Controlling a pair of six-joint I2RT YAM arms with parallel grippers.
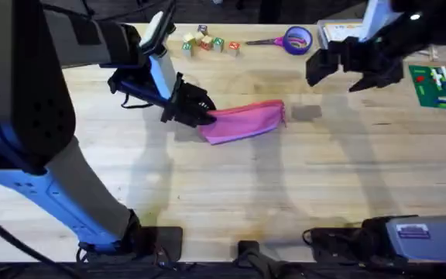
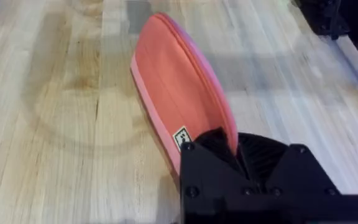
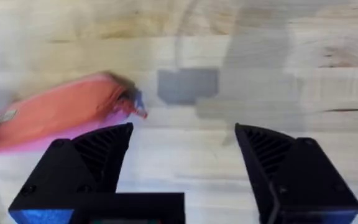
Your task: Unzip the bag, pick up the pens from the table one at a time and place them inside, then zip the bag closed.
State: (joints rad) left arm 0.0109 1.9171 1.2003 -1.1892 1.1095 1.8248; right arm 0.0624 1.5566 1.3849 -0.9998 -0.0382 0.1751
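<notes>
Now — bag [image 1: 246, 122]: pink, flat, oblong, on table [image 1: 285, 186] | left hand [image 1: 196, 108] pinching its end | right hand [image 1: 355, 66] spread, aloft

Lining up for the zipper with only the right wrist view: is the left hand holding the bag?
Observer: Yes, the left hand is shut on the bag, at the end away from the right hand.
Operator: Is it lying flat?
Observer: No; the left wrist view shows it tipped up on its long edge.
Operator: Anything beyond it?
Observer: Pink scissors at the table's far edge.
</notes>
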